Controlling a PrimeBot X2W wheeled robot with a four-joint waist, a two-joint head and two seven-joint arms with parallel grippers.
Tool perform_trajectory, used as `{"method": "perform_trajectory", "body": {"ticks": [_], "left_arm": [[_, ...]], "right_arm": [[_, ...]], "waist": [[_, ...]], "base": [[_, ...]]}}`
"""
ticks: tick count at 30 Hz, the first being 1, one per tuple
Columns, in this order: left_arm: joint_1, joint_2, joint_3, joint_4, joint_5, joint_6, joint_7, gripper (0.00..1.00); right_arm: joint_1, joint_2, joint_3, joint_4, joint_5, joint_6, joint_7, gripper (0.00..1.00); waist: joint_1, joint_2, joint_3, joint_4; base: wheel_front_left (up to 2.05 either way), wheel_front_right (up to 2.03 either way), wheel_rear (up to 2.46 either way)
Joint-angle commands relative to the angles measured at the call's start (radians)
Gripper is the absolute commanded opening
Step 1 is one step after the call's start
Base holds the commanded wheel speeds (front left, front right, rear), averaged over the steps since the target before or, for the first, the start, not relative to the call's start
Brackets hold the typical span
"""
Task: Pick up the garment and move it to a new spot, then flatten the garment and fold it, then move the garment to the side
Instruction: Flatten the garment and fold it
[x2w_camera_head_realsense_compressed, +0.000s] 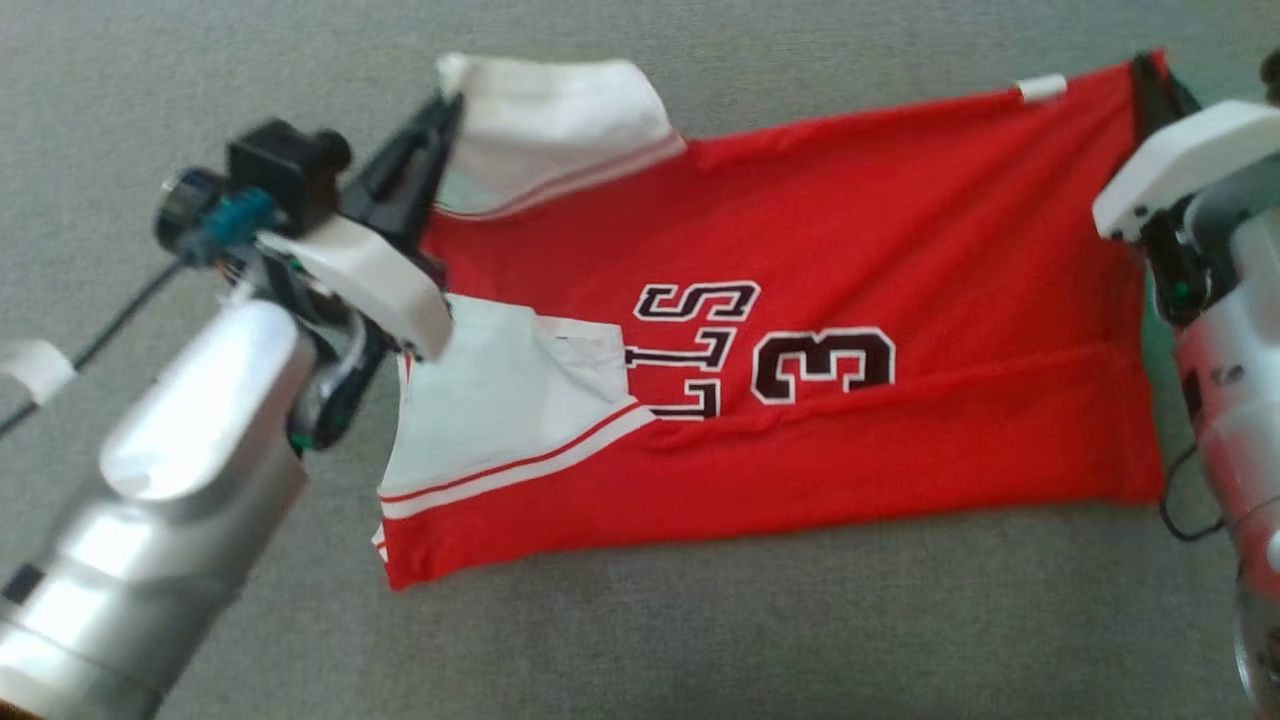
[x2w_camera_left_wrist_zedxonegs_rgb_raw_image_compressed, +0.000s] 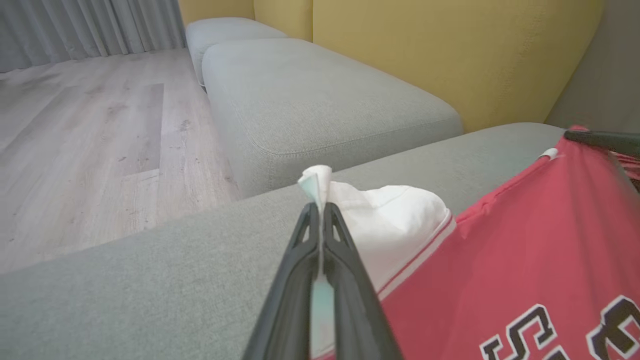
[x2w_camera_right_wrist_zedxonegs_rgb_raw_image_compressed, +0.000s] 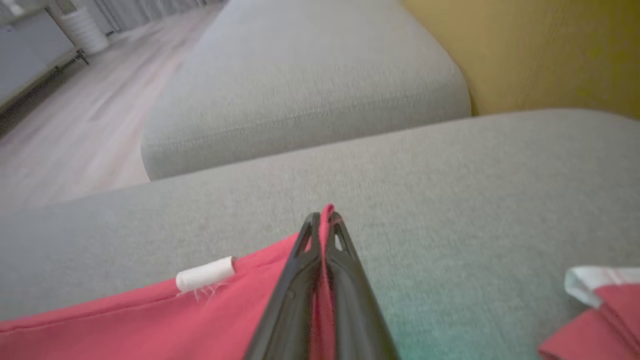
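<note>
A red jersey with white sleeve panels, black lettering and a "3" is stretched across the grey cushion. My left gripper is shut on the white sleeve corner at the garment's upper left, holding it raised. My right gripper is shut on the red hem corner at the upper right. In the left wrist view the jersey spreads to the right. In the right wrist view the red cloth with a small white tag trails to the left.
A second grey cushion lies beyond the one with the garment, with a yellow backrest behind. Wooden floor and curtains are to the left. Another piece of red and white cloth sits at the lower right of the right wrist view.
</note>
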Motion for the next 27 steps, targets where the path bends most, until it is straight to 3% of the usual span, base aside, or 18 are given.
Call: {"method": "perform_trajectory", "body": {"ticks": [1,10,17,22,27], "left_arm": [[-0.067,0.042,0.055,-0.017,-0.003,0.005,-0.011,0.0],[-0.213,0.046,0.092,0.116,0.013,-0.015,-0.054,0.0],[-0.315,0.015,0.099,0.264,0.029,-0.04,-0.125,0.0],[-0.28,0.001,0.051,0.32,0.04,-0.075,-0.157,0.0],[-0.19,0.021,0.014,0.28,0.022,-0.094,-0.148,0.0]], "right_arm": [[-0.037,0.008,0.023,-0.046,0.019,0.007,-0.02,0.0],[-0.073,0.007,0.106,-0.16,0.177,0.007,-0.094,0.0],[-0.091,0.001,0.167,-0.171,0.257,0.007,-0.104,0.0],[-0.046,-0.03,0.222,-0.154,0.313,0.007,-0.084,0.0],[0.021,-0.066,0.271,-0.168,0.379,0.007,-0.032,0.0]], "waist": [[0.0,0.0,-0.003,-0.012],[0.0,0.0,0.018,-0.055],[0.0,0.0,0.029,-0.064],[0.0,0.0,-0.004,-0.052],[0.0,0.0,-0.054,-0.038]], "base": [[0.0,0.0,0.0],[0.0,0.0,0.0],[0.0,0.0,0.0],[0.0,0.0,0.0],[0.0,0.0,0.0]]}}
